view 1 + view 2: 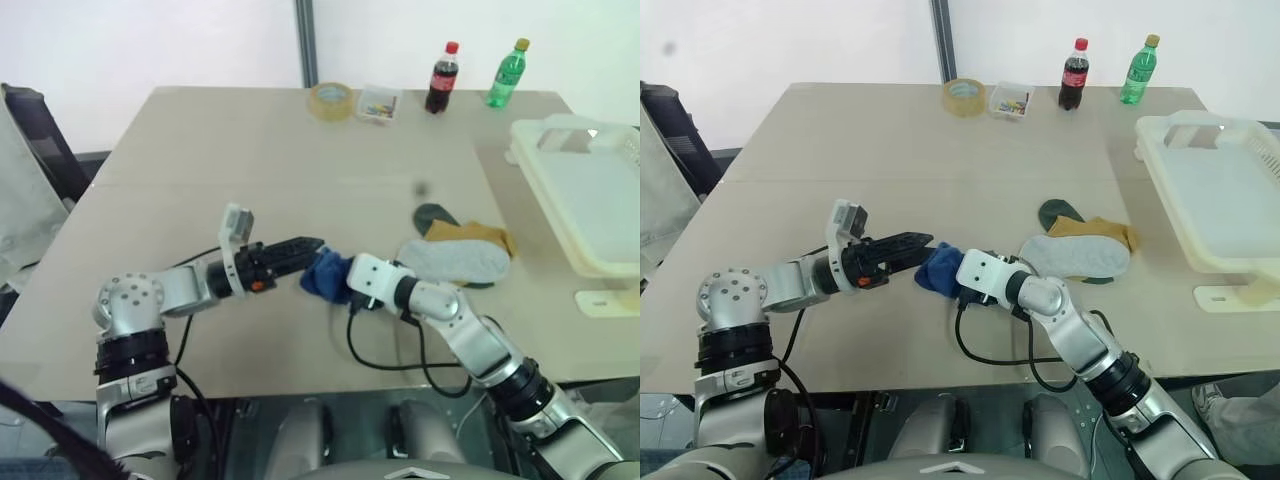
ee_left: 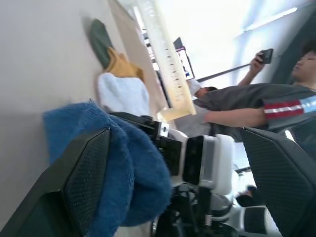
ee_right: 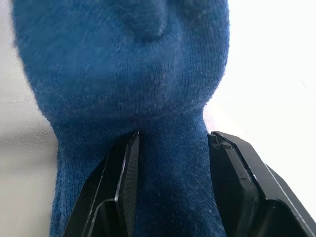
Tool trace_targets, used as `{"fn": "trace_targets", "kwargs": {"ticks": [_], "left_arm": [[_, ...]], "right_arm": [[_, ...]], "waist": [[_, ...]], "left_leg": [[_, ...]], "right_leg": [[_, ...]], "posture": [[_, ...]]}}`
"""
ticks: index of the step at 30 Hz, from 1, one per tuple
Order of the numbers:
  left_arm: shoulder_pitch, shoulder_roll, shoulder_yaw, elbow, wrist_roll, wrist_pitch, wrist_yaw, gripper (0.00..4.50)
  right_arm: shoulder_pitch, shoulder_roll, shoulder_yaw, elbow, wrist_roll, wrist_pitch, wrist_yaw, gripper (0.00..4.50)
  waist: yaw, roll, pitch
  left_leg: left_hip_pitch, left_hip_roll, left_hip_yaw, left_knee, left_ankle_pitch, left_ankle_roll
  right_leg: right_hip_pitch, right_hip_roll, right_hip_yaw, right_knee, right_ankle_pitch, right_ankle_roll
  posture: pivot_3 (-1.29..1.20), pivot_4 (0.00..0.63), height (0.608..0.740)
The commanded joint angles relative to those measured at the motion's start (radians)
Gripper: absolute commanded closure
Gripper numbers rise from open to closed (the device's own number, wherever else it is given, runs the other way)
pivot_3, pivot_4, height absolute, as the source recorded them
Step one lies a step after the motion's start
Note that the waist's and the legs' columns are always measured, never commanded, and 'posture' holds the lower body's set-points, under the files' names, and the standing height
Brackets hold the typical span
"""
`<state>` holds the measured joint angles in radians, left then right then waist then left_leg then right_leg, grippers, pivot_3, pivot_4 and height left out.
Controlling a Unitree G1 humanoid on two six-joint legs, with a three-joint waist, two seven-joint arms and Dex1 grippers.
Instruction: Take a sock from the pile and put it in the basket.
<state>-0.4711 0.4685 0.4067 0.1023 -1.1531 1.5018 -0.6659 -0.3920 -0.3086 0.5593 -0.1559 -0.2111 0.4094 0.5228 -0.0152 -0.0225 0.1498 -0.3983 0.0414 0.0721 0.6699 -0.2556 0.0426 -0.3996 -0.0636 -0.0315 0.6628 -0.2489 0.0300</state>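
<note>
Holding the blue sock (image 1: 940,268) clamped down at the table (image 1: 890,140) top, clear of the pile (image 1: 1080,245), right gripper (image 3: 170,163) has pickup done; left gripper (image 1: 908,245) stands wide apart beside it; basket (image 1: 1230,190) unreached.

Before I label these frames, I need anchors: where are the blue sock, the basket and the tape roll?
blue sock (image 3: 123,74), right wrist view, on its bunched knit body above the fingers.
basket (image 1: 1160,128), right eye view, on its near left rim.
tape roll (image 1: 964,97), right eye view, on its outer ring.
</note>
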Motion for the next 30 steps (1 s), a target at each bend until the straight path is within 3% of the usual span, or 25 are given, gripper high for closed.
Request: {"fn": "trace_targets", "kwargs": {"ticks": [1, 4, 10, 13, 16, 18, 25, 30], "left_arm": [[-0.006, -0.035, 0.025, -0.027, -0.05, 0.014, 0.044, 0.03], [-0.008, -0.059, 0.024, -0.03, -0.061, 0.01, 0.069, 0.03], [-0.01, -0.089, 0.011, -0.019, -0.048, -0.02, 0.09, 0.03], [-0.033, -0.134, 0.006, 0.007, -0.037, -0.049, 0.115, 0.03], [-0.042, -0.163, -0.007, 0.011, -0.037, -0.056, 0.123, 0.03], [-0.052, -0.18, -0.016, 0.016, -0.036, -0.064, 0.132, 0.03], [-0.061, -0.205, -0.04, 0.031, -0.026, -0.08, 0.135, 0.03], [-0.051, -0.136, -0.011, 0.042, -0.01, -0.092, 0.125, 0.03]], "right_arm": [[0.004, -0.01, -0.006, 0.047, -0.039, 0.03, -0.002, 2.28], [0.001, -0.034, -0.039, -0.016, -0.029, 0.086, 0.03, 2.28], [-0.018, -0.125, -0.124, -0.223, 0.057, 0.368, 0.168, 2.28], [-0.056, -0.215, -0.189, -0.333, 0.15, 0.54, 0.276, 2.28], [-0.094, -0.237, -0.26, -0.402, 0.254, 0.669, 0.322, 2.28], [-0.111, -0.256, -0.303, -0.439, 0.31, 0.732, 0.341, 2.28], [-0.092, -0.342, -0.36, -0.448, 0.37, 0.758, 0.299, 2.28], [-0.07, -0.254, -0.288, -0.432, 0.369, 0.692, 0.199, 2.28]], "waist": [[0.0, 0.0, 0.0], [0.002, 0.0, 0.0], [0.007, -0.001, 0.002], [0.009, 0.0, 0.002], [0.009, -0.001, 0.003], [0.005, 0.0, 0.003], [0.006, -0.001, 0.005], [-0.001, -0.002, 0.006]], "left_leg": [[0.0, 0.0, 0.0, 0.0, 0.0, 0.0], [0.0, 0.0, 0.0, 0.0, 0.0, 0.0], [-0.003, -0.003, -0.002, 0.0, 0.0, -0.001], [-0.007, -0.004, -0.002, -0.001, 0.0, -0.001], [-0.018, -0.004, -0.003, 0.001, 0.001, -0.001], [-0.018, -0.004, -0.004, 0.0, 0.001, -0.001], [-0.019, -0.004, -0.003, -0.001, -0.002, 0.004], [-0.018, -0.003, -0.003, -0.001, -0.002, 0.003]], "right_leg": [[0.0, 0.0, 0.0, 0.0, 0.0, 0.0], [0.0, -0.001, 0.0, 0.0, -0.001, -0.001], [0.0, -0.006, -0.003, -0.002, -0.001, -0.002], [-0.003, -0.007, -0.003, -0.003, -0.001, -0.003], [-0.014, -0.007, -0.005, -0.002, 0.001, 0.0], [-0.014, -0.006, -0.005, -0.003, 0.0, 0.0], [-0.014, -0.005, -0.006, -0.005, 0.0, 0.0], [-0.014, 0.0, -0.006, -0.004, 0.0, 0.0]], "posture": [[0.0, 0.15, 0.735], [0.0, 0.15, 0.735], [0.0, 0.15, 0.735], [0.0, 0.15, 0.735], [0.0, 0.15, 0.735], [0.0, 0.15, 0.735], [0.0, 0.15, 0.735], [0.0, 0.15, 0.735]]}}
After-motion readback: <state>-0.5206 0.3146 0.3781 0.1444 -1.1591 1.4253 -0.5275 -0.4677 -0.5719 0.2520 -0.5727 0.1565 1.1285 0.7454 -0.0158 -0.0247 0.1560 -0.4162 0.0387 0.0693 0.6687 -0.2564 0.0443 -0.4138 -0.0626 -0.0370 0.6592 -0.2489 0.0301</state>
